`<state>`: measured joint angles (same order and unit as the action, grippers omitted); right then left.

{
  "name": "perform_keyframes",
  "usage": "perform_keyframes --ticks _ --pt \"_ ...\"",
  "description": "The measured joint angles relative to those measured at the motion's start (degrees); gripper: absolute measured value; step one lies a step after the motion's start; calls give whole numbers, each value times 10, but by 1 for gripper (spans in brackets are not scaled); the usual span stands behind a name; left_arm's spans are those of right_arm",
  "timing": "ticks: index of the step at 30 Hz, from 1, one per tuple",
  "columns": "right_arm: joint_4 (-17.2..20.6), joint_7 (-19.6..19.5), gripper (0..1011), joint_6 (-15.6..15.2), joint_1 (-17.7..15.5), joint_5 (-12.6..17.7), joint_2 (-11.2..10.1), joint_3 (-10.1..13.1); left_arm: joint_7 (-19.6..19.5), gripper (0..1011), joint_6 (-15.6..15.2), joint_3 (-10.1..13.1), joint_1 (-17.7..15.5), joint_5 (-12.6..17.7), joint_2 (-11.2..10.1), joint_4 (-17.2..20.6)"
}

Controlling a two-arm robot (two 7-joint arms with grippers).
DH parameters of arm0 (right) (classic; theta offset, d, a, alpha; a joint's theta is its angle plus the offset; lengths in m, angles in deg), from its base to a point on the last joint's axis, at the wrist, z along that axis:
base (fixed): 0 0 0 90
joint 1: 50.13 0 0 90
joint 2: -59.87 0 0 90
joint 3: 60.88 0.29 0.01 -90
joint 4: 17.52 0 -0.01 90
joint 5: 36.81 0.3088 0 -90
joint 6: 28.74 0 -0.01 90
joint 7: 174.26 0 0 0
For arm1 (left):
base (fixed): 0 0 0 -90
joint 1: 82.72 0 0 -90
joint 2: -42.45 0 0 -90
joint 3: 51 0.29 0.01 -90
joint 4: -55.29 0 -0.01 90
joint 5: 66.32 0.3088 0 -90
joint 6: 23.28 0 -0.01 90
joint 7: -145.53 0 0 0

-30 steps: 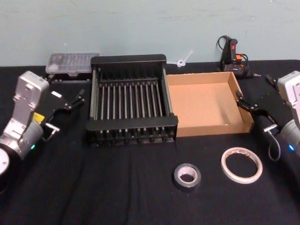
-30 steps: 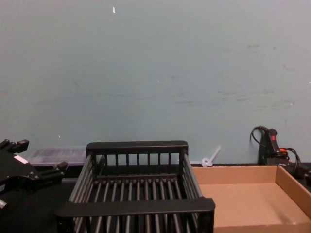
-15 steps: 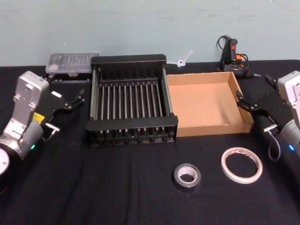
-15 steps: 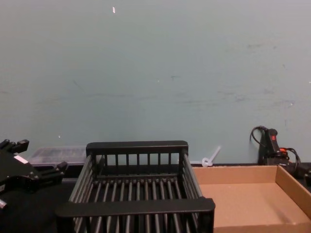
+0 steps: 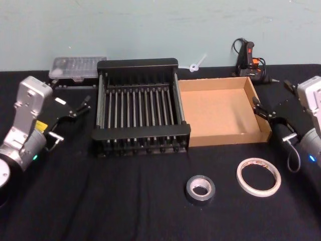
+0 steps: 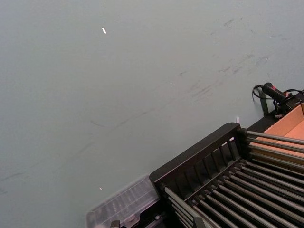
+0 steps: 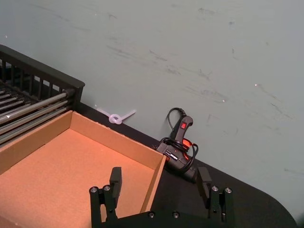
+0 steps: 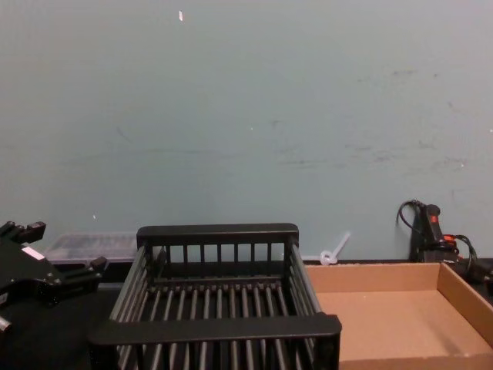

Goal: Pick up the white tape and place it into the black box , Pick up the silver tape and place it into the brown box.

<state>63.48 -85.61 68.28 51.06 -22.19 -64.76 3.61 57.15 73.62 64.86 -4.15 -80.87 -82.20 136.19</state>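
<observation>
The white tape lies flat on the black tabletop at the front right. The silver tape lies to its left, nearer the middle. Behind them stand the black box and, touching its right side, the brown box; nothing lies in either. My left gripper hovers open to the left of the black box, also in the chest view. My right gripper hovers open beside the brown box's right wall; the right wrist view shows its fingers wide apart over that box's corner.
A clear plastic case sits behind the black box's left corner. A black and red glue gun stands at the back right, with a white plastic tie near the wall. The pale green wall closes the back.
</observation>
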Motion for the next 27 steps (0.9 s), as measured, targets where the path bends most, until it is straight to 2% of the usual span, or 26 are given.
perform_keyframes --ticks 8,13,20,21,23,27 --pt "16 22 1002 8 -17 13 -3 20 0 1001 0 0 0 0 0 0" --pt "38 37 1002 0 -29 20 -12 31 0 1001 0 0 0 0 0 0" --pt "84 63 1002 -38 -52 46 -32 55 0 1001 0 0 0 0 0 0" --pt "101 72 1002 -59 -62 60 -40 64 0 1001 0 0 0 0 0 0" --pt "105 74 1002 -65 -64 64 -42 67 0 1001 0 0 0 0 0 0" --pt "137 88 1002 -109 -89 89 -59 86 0 1001 0 0 0 0 0 0"
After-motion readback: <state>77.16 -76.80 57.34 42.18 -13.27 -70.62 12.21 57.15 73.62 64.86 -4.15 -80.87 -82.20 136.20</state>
